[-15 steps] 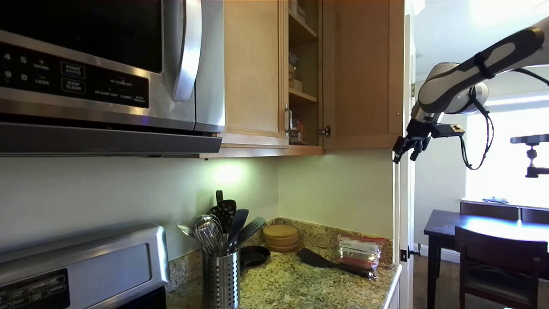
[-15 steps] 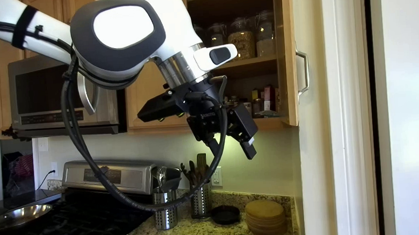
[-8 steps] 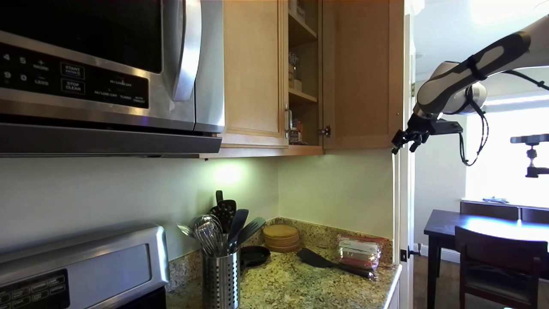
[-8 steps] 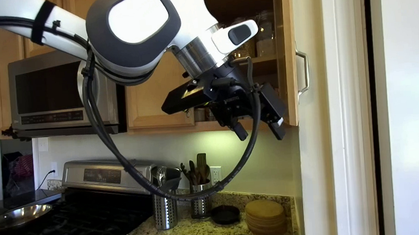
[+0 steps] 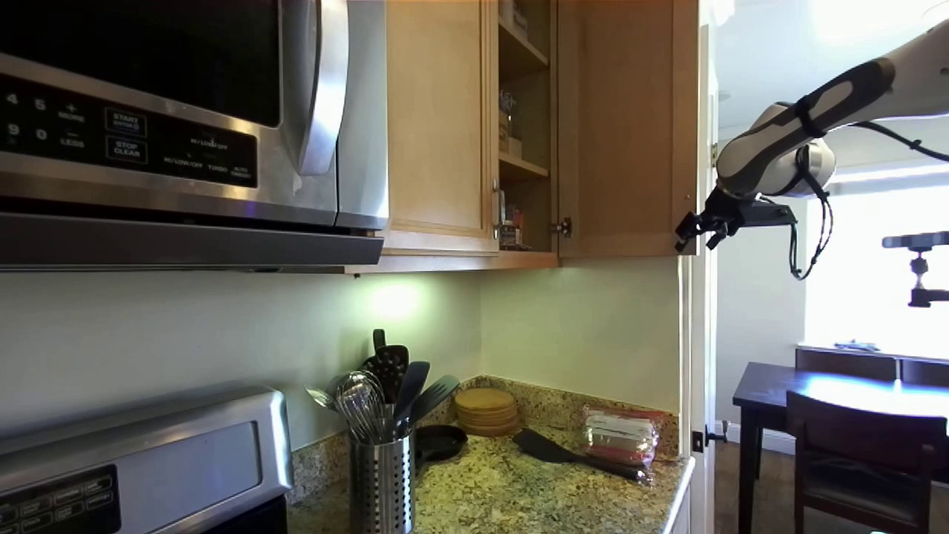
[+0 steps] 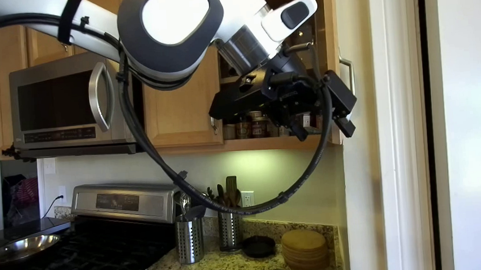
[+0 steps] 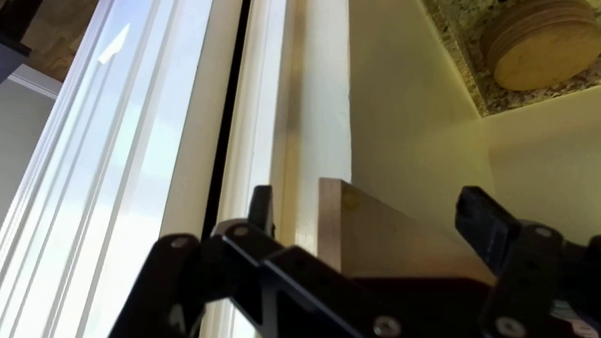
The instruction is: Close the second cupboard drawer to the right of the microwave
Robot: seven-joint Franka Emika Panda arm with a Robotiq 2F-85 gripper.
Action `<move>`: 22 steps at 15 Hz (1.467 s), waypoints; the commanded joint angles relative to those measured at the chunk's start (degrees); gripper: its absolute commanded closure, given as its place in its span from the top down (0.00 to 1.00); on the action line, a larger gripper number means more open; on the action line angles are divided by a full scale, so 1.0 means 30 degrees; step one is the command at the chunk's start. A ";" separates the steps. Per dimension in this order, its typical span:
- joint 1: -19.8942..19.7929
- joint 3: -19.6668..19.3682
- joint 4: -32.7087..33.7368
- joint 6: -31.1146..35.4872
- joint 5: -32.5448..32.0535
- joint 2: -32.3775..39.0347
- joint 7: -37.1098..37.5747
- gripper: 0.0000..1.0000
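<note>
The second cupboard door is a light maple door (image 5: 623, 133), swung wide open with its inner face showing. In an exterior view it stands nearly edge-on (image 6: 331, 33); its silver bar handle (image 6: 350, 72) is partly behind the gripper. The microwave (image 5: 300, 196) also shows in an exterior view (image 6: 54, 100). My gripper (image 6: 324, 130) is open and empty at the door's lower free edge; it also shows in an exterior view (image 5: 700, 242). In the wrist view the door's bottom corner (image 7: 330, 220) appears between the spread fingers (image 7: 371, 211), apart from both. I cannot tell how deep the fingers reach.
The twin wood door (image 5: 441, 119) is shut beside the microwave. Shelves behind the open door hold jars (image 6: 259, 127). A white door frame (image 6: 399, 142) stands close to the right. Below are a utensil holder (image 5: 382, 482), a wooden round stack (image 5: 485, 411) and the granite counter (image 5: 504, 489).
In an exterior view my gripper has moved right and up, tilting, from before the shelves to the door's free edge. The fingers stay open. The door has not moved.
</note>
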 commanded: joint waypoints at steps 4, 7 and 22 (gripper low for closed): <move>0.1526 -0.1031 0.0755 0.0287 0.3317 0.0435 -0.2713 1.00; 0.2496 -0.1392 0.0738 0.0233 0.4801 0.0169 -0.4199 1.00; 0.4346 -0.0891 -0.1560 -0.7272 0.6318 -0.4203 -0.9740 1.00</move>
